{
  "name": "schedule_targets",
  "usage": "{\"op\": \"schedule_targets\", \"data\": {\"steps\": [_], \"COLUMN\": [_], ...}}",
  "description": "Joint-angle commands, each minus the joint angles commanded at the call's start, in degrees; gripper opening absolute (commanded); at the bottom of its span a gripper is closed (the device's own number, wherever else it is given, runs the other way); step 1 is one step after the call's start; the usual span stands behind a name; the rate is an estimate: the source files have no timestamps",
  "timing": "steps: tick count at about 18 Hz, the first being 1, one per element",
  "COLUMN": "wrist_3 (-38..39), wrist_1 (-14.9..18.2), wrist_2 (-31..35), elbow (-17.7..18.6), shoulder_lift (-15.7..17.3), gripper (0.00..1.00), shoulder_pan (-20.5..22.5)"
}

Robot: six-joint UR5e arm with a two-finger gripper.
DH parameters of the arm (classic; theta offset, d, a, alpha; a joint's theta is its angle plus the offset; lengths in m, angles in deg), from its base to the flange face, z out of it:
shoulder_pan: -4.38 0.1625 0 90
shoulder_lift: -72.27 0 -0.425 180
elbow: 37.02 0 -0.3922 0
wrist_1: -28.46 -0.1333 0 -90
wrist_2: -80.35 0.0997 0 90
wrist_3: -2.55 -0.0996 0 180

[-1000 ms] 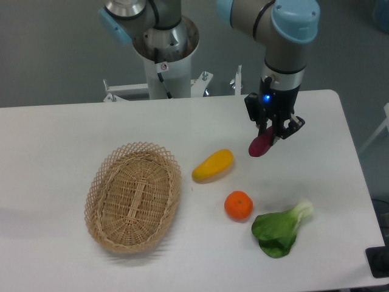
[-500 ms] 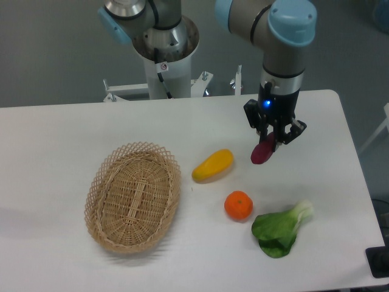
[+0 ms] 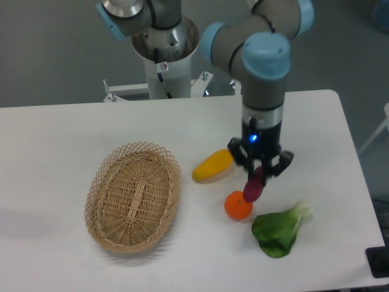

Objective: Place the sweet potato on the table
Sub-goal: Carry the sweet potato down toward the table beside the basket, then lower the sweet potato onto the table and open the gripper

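The dark magenta sweet potato (image 3: 253, 186) hangs tilted from my gripper (image 3: 258, 173), which is shut on its upper end. It is high over the white table (image 3: 61, 140), its lower end appearing just right of the round orange (image 3: 238, 205). It does not touch the tabletop. I cannot tell whether it touches the orange. The gripper stands between the yellow oblong fruit (image 3: 212, 166) and the green leafy vegetable (image 3: 280, 229).
An oval wicker basket (image 3: 134, 196) lies at the left of the table. The robot base column (image 3: 164, 55) stands behind the table's far edge. The table's right edge runs close to the leafy vegetable.
The gripper has carried the sweet potato from the far right part of the table toward the front and slightly left, still high over the table, and it now appears next to the orange.
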Motion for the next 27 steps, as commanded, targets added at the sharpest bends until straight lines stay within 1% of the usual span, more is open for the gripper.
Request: {"op": "schedule_targets", "data": {"steps": [2,5,8,10,14,19,27], "wrist_3": [1.77,1.77,1.25,1.25,1.25,1.33,1.25], "wrist_1": [-1.49,-4.83,-6.77,-7.30,-7.39,-7.39,-7.12], "wrist_2": [0.00,1.48,6.23,7.03,8.79,9.93,10.28], "elbow": [-0.80,-0.54,-0.89,-1.33,-0.80,-0.36,-0.10], "shoulder_lift": [-2.72,-6.68,-10.63,-12.57,-13.46,-14.42,-14.43], "gripper": [0.25,0.25,0.26,0.26,0.26,0.26,0.28], "shoulder_pan": [-1.76,-4.04,-6.42,-7.39,-8.62,-8.88,-9.15]}}
